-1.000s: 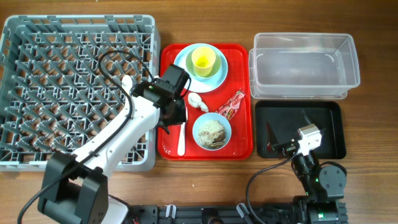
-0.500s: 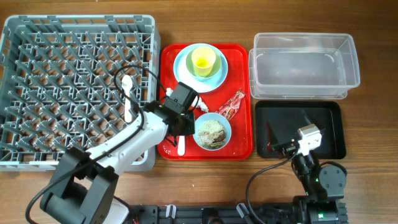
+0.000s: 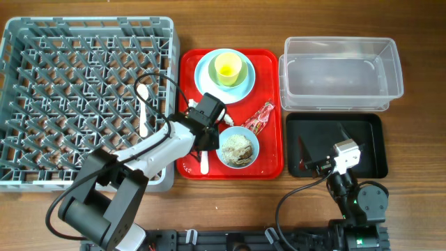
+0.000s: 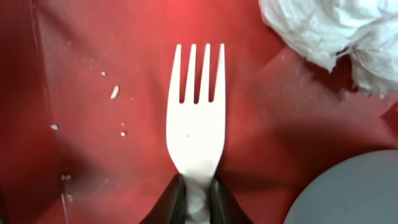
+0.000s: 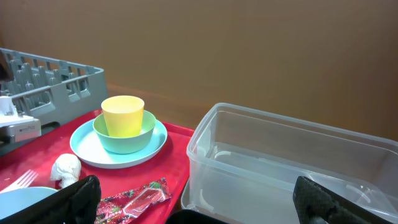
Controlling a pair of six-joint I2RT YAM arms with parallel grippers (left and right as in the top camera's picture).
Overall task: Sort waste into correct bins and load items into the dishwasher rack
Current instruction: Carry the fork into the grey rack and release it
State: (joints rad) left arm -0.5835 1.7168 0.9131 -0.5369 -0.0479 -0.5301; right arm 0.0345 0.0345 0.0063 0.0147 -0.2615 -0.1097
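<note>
My left gripper is low over the red serving tray and shut on the neck of the white fork, which lies flat on the tray; its handle sticks out toward the front. The white spoon lies in the grey dishwasher rack. The white tissue and a bowl of rice scraps sit right of the fork. The red wrapper lies further right. The yellow cup stands in a bowl on the blue plate. My right gripper is open and empty over the black tray.
The clear tub stands empty behind the black tray. The red serving tray lies between the rack and the bins. A few rice grains lie on the tray left of the fork.
My left gripper moved from the rack's right edge down and right onto the red tray and closed on the fork. The right arm has not moved.
</note>
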